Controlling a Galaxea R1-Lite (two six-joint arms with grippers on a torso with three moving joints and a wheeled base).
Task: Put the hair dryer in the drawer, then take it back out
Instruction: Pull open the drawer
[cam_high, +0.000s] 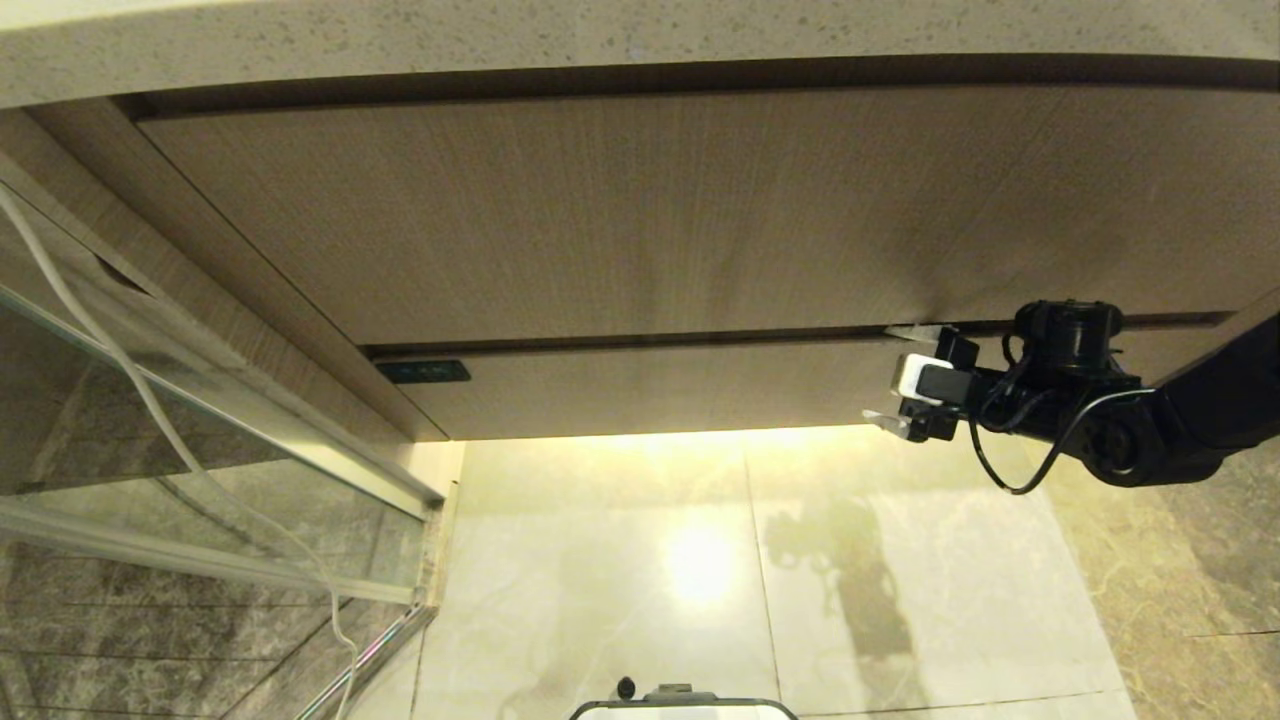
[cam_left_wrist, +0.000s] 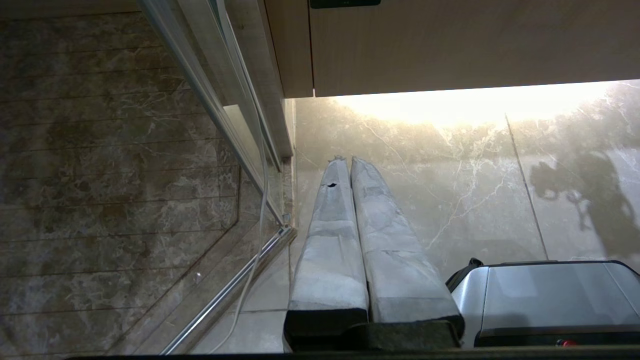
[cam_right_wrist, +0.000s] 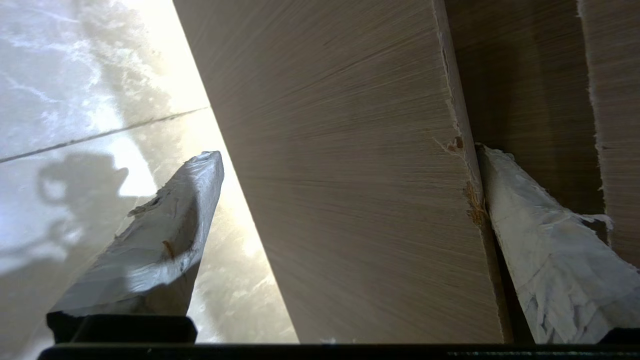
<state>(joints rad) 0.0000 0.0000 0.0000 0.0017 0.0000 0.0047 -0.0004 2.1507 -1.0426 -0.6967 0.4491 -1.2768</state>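
Note:
The drawer (cam_high: 650, 385) is closed; only its narrow wood-grain strip front shows, under the vanity's taller panel. My right gripper (cam_high: 893, 375) is at the right part of that strip, open, straddling it. In the right wrist view the strip front (cam_right_wrist: 350, 225) fills the space between the taped fingers of the gripper (cam_right_wrist: 348, 154). One finger (cam_right_wrist: 540, 250) lies in the dark gap along the strip's upper edge; the other (cam_right_wrist: 165, 235) hangs below it, apart from the wood. My left gripper (cam_left_wrist: 345, 162) is shut and empty, parked pointing at the floor. The hair dryer is out of view.
A speckled stone countertop (cam_high: 600, 40) overhangs the tall wood-grain panel (cam_high: 650, 210). A glass shower door (cam_high: 200, 420) with a white cord (cam_high: 150, 410) stands at the left. Glossy marble floor (cam_high: 700, 570) lies below, with my base's metal edge (cam_left_wrist: 550, 295) near.

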